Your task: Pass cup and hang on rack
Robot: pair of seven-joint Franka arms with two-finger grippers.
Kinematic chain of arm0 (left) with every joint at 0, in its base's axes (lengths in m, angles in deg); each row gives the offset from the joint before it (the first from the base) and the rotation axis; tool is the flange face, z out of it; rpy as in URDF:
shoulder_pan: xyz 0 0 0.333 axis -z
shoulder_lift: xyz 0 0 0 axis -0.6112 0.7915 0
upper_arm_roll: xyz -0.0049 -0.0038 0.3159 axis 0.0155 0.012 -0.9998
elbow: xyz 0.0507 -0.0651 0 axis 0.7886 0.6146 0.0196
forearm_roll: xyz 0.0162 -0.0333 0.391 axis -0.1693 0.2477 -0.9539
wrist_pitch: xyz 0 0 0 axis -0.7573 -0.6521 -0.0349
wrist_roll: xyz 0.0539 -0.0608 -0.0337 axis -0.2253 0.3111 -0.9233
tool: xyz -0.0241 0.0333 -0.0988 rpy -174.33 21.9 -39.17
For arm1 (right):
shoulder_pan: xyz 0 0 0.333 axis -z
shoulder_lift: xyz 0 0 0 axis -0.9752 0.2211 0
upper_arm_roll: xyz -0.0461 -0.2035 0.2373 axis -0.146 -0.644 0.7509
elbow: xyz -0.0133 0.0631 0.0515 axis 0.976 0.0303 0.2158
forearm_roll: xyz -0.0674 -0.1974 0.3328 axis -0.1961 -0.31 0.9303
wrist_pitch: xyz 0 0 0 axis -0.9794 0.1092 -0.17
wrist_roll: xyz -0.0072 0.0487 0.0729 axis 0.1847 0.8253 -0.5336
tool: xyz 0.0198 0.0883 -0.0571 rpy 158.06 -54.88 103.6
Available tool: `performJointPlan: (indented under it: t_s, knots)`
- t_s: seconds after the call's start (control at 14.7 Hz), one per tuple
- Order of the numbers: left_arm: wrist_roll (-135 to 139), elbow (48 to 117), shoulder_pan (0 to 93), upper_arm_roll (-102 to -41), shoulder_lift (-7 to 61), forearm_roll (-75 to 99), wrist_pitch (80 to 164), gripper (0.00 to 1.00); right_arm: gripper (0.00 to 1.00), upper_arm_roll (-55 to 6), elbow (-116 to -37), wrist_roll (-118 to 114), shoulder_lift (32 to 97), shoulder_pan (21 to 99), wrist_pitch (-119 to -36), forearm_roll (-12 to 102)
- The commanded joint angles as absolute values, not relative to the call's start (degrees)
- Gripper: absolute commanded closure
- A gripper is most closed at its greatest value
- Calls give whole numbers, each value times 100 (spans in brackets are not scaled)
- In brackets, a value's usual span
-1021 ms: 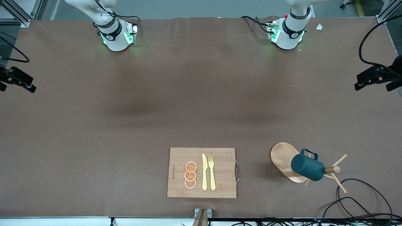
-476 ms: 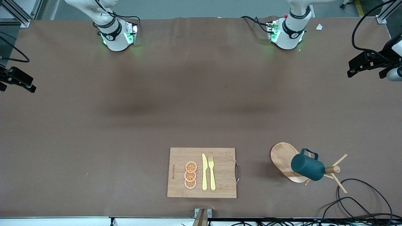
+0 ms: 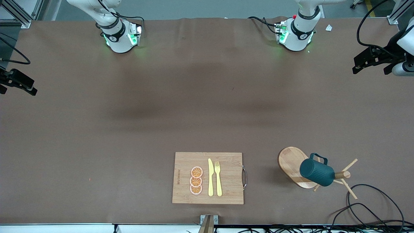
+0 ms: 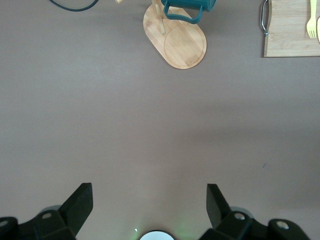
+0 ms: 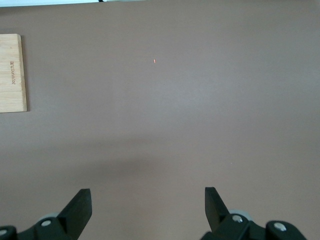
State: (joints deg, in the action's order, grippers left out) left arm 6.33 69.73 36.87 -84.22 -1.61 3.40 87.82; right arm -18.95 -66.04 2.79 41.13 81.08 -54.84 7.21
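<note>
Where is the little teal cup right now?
The cup hangs on the wooden rack, toward the left arm's end of the table, beside the cutting board.

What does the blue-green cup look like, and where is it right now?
The cup is a small dark teal mug with ribbed sides and a little loop handle. It hangs tilted on the rack, a light wooden mug tree with an oval base and thin pegs; its handle is hooked over a peg. Its inside cannot be seen. Nothing else touches it. It sits toward the left arm's end of the table, beside the cutting board.
</note>
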Motion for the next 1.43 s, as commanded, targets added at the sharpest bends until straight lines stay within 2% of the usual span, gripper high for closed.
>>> performJointPlan:
  t_s: [0.0,0.27,1.36]
  knots:
    - [431,7125,3733,-8386,-275,408,8839,0,0,-1802,-6698,180,3992,8259,-5468,825]
    - [-212,7108,3715,-8035,-266,390,8848,0,0,-1802,-6698,180,3992,8259,-5468,816]
    - [413,6932,3662,-8105,-99,100,8909,0,0,-1802,-6698,180,3992,8259,-5468,825]
